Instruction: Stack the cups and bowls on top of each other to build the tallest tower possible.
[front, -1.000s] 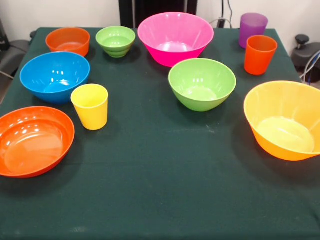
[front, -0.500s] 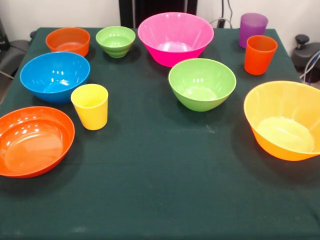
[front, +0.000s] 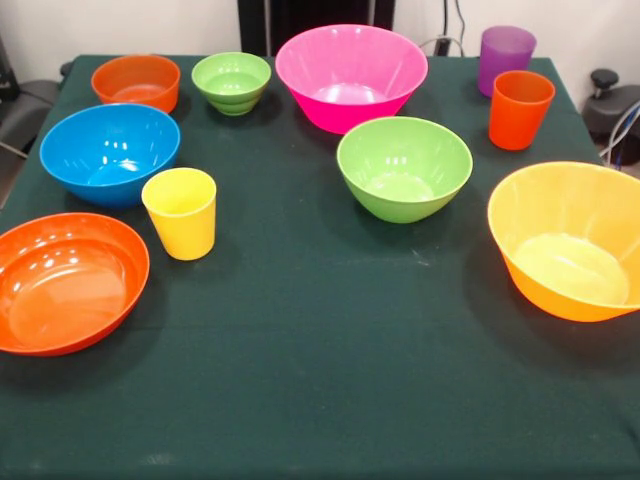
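No gripper shows anywhere in the front view, so whether its fingers stand apart or together cannot be told; the arm is out of the picture and nothing is held. Nothing is stacked yet: every piece sits upright and separate on the dark green table cloth (front: 320, 380). Nearest the top centre is the large pink bowl (front: 351, 75), with the small ribbed green bowl (front: 231, 81) and the small red-orange bowl (front: 136, 81) to its left along the upper edge. At upper right the purple cup (front: 505, 58) stands just behind the orange cup (front: 520, 108). The medium green bowl (front: 404, 167) is at centre, the blue bowl (front: 109, 153) at left with the yellow cup (front: 181, 211) just beside it, the shallow orange bowl (front: 66, 281) at lower left, and the large yellow-orange bowl (front: 570, 237) at right, cut by the frame edge. All look like thin glossy plastic: probably light, fairly stiff, not fragile, but slick, so a squeeze on a sloping outer wall may slide off. The likeliest hold is over a rim, one finger inside and one outside. The cups, with steep walls and narrow mouths, should be easiest to pinch; the wide bowls may tip when lifted by one edge and could skid on the cloth if nudged.
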